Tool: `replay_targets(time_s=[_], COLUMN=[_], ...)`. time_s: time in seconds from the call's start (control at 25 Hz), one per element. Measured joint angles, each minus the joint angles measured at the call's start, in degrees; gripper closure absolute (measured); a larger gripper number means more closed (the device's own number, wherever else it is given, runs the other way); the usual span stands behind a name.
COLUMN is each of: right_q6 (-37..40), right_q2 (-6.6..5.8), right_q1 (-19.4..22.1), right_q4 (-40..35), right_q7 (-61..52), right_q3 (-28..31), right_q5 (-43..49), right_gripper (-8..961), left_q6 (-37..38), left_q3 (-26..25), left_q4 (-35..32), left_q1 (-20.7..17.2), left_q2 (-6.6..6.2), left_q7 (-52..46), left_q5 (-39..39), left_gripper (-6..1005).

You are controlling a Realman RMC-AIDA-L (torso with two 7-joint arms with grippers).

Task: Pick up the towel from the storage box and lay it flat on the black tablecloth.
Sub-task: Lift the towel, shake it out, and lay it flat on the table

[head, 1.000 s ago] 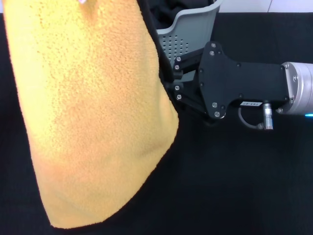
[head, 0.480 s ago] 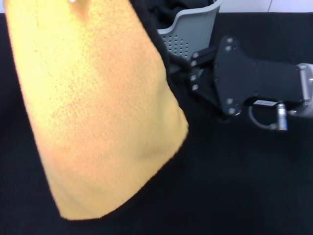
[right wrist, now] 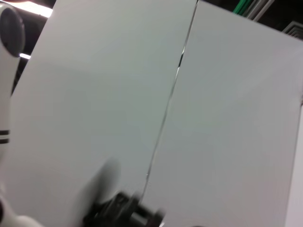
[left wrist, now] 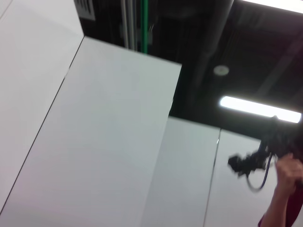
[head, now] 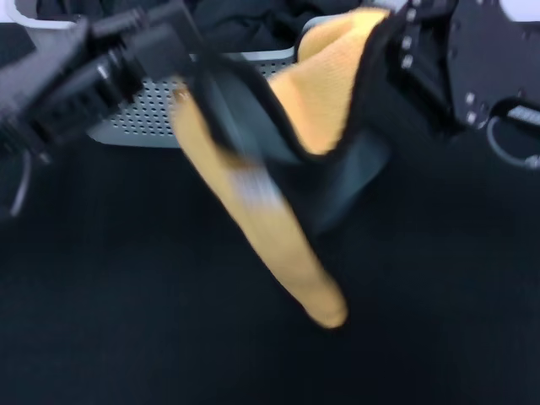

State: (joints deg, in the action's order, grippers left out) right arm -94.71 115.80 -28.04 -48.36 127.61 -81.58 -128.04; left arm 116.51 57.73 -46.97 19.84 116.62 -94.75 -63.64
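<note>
Hanging between both tools [head: 181,84], the towel [head: 291,253].

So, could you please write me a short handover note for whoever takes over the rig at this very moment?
Left hand: raised in front of the storage box, opening at one upper edge of the towel.
Right hand: raised at the right, shut on the other upper edge.
Towel: out of the box, hanging in the air between both hands, sagging and folded, its orange end dangling low above the black tablecloth, not resting on it.
Box: at the back, dark cloths inside it.
Done: towel picked up.
Left: spread it open, lower it flat on the tablecloth, release.
</note>
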Motion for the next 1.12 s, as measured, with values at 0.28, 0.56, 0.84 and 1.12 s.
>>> replay_targets(time_s=[0.28, 0.56, 0.84, 1.12], right_q6=[2.0, 2.7, 10.7, 26.1], right_q2=[0.00, 0.08, 0.17, 0.38], right_q1=[-0.1, 0.4, -0.2, -4.2], right_q4=[-3.6, -6.4, -11.3, -17.3], right_q7=[-3.4, -7.8, -12.4, -16.3], right_q3=[3.4, 7.6, 8.3, 5.4], right_q5=[0.0, -0.4, -4.2, -5.1], right_gripper=[952, 951, 951, 951], left_q6=[-0.5, -3.7, -8.6, -3.0], left_q3=[-0.6, -3.1, -3.1, -3.1], left_q4=[5.0, 9.0, 12.6, 31.4], left_q1=[-1.7, -1.9, -3.2, -0.1], left_q2=[-0.20, 0.62, 3.68, 3.91], left_q7=[8.4, 15.0, 37.3, 80.3], left_q5=[-3.6, -5.1, -5.5, -3.0], left_gripper=[750, 744, 696, 649])
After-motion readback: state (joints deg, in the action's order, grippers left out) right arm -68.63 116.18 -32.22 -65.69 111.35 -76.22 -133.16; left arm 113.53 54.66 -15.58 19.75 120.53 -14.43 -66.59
